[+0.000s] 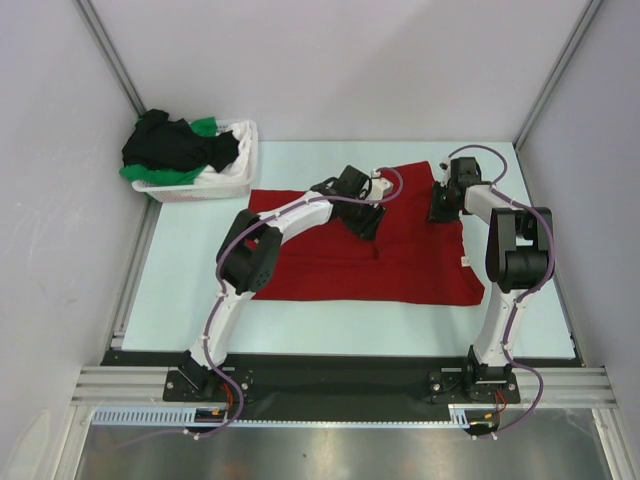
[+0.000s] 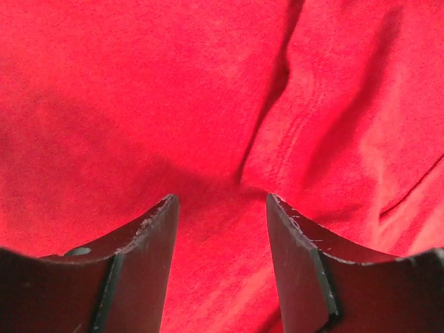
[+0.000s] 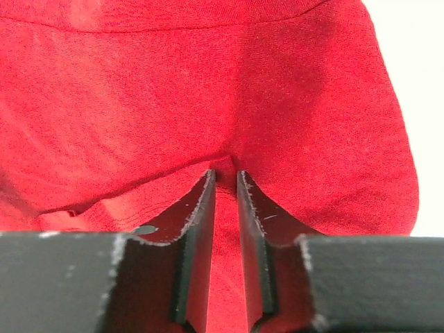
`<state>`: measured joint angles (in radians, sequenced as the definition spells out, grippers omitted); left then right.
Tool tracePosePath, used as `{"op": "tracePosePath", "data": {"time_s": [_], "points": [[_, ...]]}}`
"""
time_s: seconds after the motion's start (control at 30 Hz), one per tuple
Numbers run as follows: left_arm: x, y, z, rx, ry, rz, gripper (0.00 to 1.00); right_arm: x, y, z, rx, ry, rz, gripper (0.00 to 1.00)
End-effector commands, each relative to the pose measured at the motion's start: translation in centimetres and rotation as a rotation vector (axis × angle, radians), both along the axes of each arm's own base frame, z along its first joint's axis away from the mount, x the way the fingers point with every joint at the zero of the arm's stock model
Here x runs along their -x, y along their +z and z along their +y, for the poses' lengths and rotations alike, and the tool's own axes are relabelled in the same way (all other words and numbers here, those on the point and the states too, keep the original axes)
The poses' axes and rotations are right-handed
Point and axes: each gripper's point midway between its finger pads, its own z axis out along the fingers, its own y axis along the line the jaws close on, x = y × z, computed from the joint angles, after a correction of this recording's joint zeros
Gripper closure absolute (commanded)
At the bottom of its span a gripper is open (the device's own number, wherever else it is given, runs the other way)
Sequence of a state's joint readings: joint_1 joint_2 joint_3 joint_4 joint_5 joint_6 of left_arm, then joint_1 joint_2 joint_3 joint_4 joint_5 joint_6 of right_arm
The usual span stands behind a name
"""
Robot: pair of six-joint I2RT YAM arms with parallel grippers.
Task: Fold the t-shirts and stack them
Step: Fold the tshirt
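Jaws on the left gripper (image 2: 220, 201) were spread wide, low over the middle of the red t-shirt (image 1: 400, 270), a crease running up from the gap, nothing pinched; couldn't tell if the tips touched the cloth. Right gripper (image 3: 226, 173) was near the shirt's far right edge, its jaws squeezed nearly together on a small fold of red fabric. Shirt itself lay spread on the table (image 1: 190, 260), under the 2 arms. Black t-shirt (image 1: 175, 145) and green t-shirt (image 1: 205, 127) were heaped in the white basket (image 1: 245, 165) at the far left corner.

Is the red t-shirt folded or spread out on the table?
Spread out: the red t-shirt lies wide and flat on the table, not bundled.
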<state>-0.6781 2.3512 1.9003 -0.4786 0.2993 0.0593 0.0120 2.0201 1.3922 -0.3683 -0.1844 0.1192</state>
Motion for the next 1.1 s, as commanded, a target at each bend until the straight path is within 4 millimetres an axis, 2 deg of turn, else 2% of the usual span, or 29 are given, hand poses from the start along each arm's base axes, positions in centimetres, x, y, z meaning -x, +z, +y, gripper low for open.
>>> {"op": "tracePosePath", "data": {"time_s": [0.0, 0.13, 0.2, 0.3, 0.4, 0.57, 0.67, 0.7, 0.77, 0.87, 0.93, 1.07], "points": [[1.1, 1.8, -2.2, 0.074, -0.030, 0.002, 0.42, -0.9, 1.0, 0.6, -0.014, 0.019, -0.052, 0.77], [1.2, 1.7, -3.0, 0.108, -0.037, 0.015, 0.42, -0.7, 1.2, 0.4, -0.009, 0.008, -0.051, 0.83], [1.2, 1.9, -3.3, 0.118, -0.046, 0.013, 0.42, -0.6, 1.2, 0.4, -0.010, 0.007, -0.050, 0.84], [1.3, 2.1, -3.8, 0.135, -0.041, 0.028, 0.46, -0.5, 1.5, 0.6, -0.019, 0.011, -0.059, 0.86], [1.8, 1.2, -3.8, 0.121, -0.040, 0.052, 0.54, -0.5, 1.3, 0.5, -0.020, 0.005, -0.058, 0.89], [2.9, 0.6, -3.7, 0.121, -0.073, 0.095, 0.74, -0.5, 1.6, 0.1, -0.004, -0.013, -0.051, 0.98], [3.1, 1.1, -4.1, 0.133, -0.088, 0.094, 0.95, -0.8, 2.5, 0.0, -0.008, -0.015, -0.073, 1.00], [2.8, 1.2, -4.0, 0.129, -0.083, 0.083, 1.00, -0.8, 2.8, 0.1, -0.008, -0.014, -0.079, 1.00], [2.1, 1.9, -3.9, 0.118, -0.090, 0.045, 1.00, -0.8, 3.3, 0.1, -0.010, -0.016, -0.091, 1.00], [0.5, 4.4, -3.9, 0.115, -0.085, -0.054, 1.00, -0.8, 4.8, -0.2, -0.005, -0.033, -0.128, 1.00], [-0.6, 5.4, -3.7, 0.098, -0.080, -0.120, 1.00, -1.1, 6.2, -0.4, -0.011, -0.051, -0.180, 1.00], [-2.7, 6.8, -3.3, 0.064, -0.057, -0.231, 1.00, -1.2, 6.9, -0.3, -0.025, -0.066, -0.219, 1.00]]}}
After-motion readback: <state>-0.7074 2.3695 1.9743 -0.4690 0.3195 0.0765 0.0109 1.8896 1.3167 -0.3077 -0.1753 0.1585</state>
